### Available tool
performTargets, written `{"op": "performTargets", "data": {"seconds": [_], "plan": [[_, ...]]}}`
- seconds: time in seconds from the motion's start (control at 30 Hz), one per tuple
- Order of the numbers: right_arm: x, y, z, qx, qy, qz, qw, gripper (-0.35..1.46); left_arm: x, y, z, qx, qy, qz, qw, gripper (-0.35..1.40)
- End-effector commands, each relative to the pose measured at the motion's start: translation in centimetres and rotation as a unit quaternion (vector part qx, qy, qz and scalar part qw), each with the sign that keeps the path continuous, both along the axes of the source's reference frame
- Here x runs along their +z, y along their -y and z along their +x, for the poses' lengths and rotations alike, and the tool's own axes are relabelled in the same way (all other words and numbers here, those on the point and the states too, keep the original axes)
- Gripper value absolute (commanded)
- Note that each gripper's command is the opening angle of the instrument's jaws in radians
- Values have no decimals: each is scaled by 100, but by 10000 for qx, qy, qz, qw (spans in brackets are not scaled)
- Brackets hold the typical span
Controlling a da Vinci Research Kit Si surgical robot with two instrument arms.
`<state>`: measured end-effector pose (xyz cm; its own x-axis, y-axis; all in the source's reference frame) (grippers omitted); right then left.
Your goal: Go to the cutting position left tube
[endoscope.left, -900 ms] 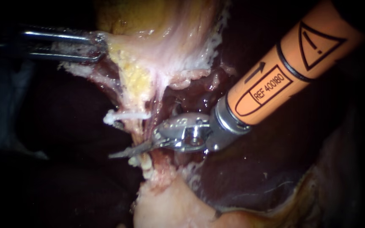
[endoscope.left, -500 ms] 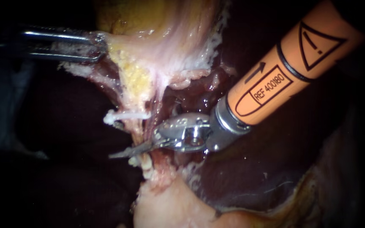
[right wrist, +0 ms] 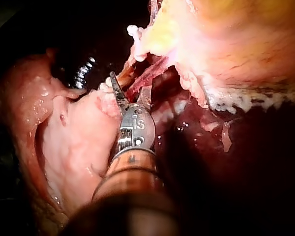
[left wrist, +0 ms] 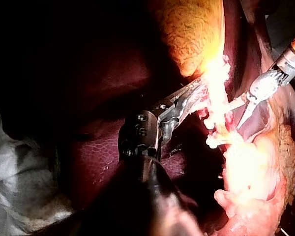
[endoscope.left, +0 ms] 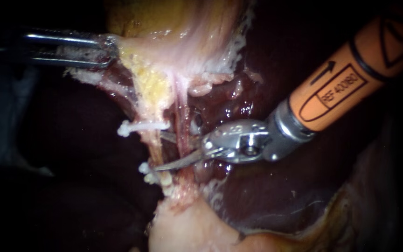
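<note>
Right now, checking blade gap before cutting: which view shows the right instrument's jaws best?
Endoscope view: the right instrument lies side-on, both blades and their gap plain. The right wrist view looks from behind, showing both blades. The left wrist view has it distant, beside glare.

A surgical lab setting: bare liver (endoscope.left: 276,200) and gallbladder (endoscope.left: 178,28) under close light, with a slim left instrument (endoscope.left: 110,51) and right instrument (endoscope.left: 160,151) at them.

Left instrument (endoscope.left: 109,52) shaft lost in darkness

The dark liver (endoscope.left: 267,196) bears the pale gallbladder (endoscope.left: 183,42); a whitish cloth (left wrist: 19,162) lies beside it.
</note>
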<state>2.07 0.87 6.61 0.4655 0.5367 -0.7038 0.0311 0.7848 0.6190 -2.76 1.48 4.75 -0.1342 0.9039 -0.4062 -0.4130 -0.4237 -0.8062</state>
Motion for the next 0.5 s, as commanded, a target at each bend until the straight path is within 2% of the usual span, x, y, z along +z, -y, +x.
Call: {"op": "performTargets", "data": {"seconds": [0.03, 0.27, 0.5], "plan": [[0, 0, -4, -14, 48, -15, 10000, 145, 0, 0, 0, 3, 1, 1, 10000, -35], [-5, 3, -24, -67, 33, -10, 10000, 145, 0, 0, 0, 4, 2, 1, 10000, -35], [-28, 4, -38, -107, -4, 39, 9999, 145, 1, 0, 1, 4, 2, 1, 10000, -35]]}}
